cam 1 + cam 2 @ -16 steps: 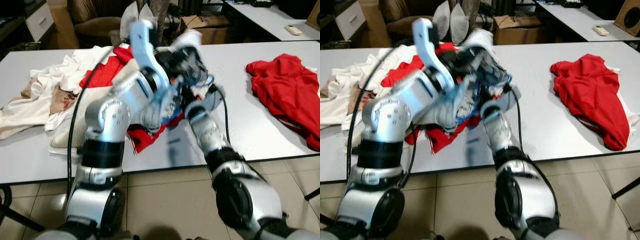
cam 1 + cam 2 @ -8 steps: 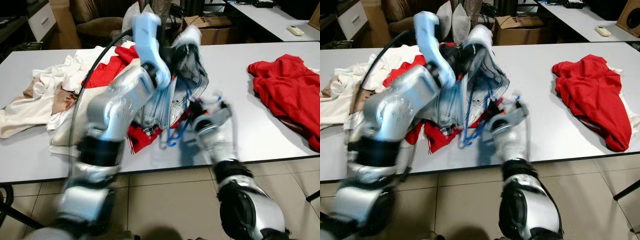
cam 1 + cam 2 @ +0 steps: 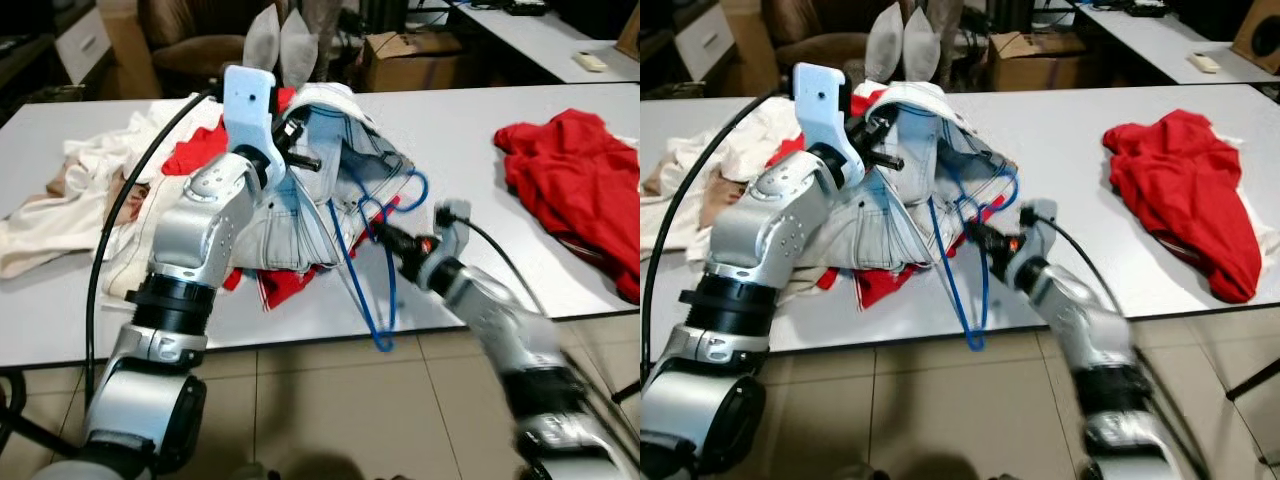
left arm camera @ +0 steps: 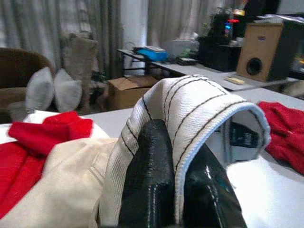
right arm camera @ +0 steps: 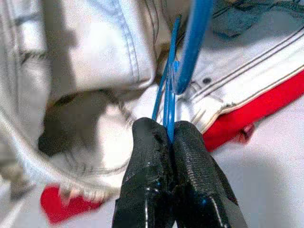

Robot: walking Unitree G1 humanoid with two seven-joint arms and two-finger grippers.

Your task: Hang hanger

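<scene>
Over white table point(image 3: 520, 250): left tool point(image 4: 166, 190) pinching jeans waistband point(image 4: 199, 109); right tool point(image 5: 168, 142) pinching blue hanger point(image 3: 375, 270).

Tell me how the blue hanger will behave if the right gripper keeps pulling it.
The hanger looks like thin wire, so probably light and springy. The right gripper pinches it narrowly, so it may swivel. Its upper part sits inside the floppy jeans, so snagging seems likely.

No legible text is seen anywhere in the scene.

A dark label point(image 4: 242, 137) sewn inside the waistband of the light blue jeans point(image 4: 190, 107) is seen in the left wrist view, but its print is too blurred to be read. No brand, number or sign can be made out on the cardboard box point(image 3: 410, 60) or the speaker point(image 4: 259, 57).
</scene>
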